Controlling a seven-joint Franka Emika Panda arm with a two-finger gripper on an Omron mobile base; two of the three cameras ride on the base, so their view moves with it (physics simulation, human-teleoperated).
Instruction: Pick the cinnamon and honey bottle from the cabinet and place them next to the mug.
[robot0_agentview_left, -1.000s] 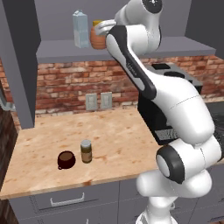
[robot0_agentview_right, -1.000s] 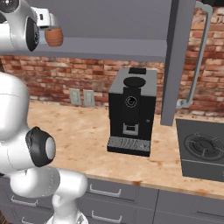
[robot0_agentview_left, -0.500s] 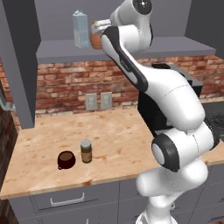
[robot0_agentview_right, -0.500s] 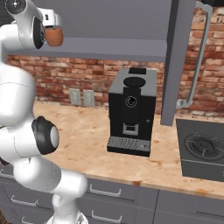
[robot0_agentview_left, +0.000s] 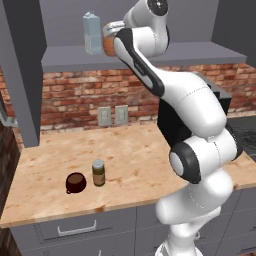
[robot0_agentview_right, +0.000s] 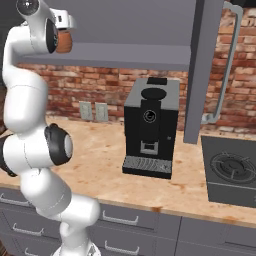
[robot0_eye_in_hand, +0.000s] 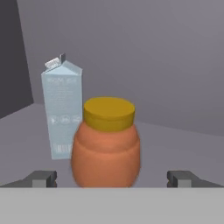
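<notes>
Standing upright, honey bottle (robot0_eye_in_hand: 106, 144) yellow-capped

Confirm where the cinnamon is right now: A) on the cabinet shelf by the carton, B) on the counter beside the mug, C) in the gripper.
B: the cinnamon stands on the counter right beside the mug.

A rendered home kitchen; a red brick backsplash (robot0_agentview_left: 75, 97) with wall outlets (robot0_agentview_left: 112, 115) behind a wooden countertop (robot0_agentview_left: 135, 165); grey drawer fronts (robot0_agentview_right: 140, 222) below; a black coffee machine (robot0_agentview_right: 150, 127) beside a stove burner (robot0_agentview_right: 232, 170); an overhead cabinet (robot0_agentview_left: 150, 52).
</notes>
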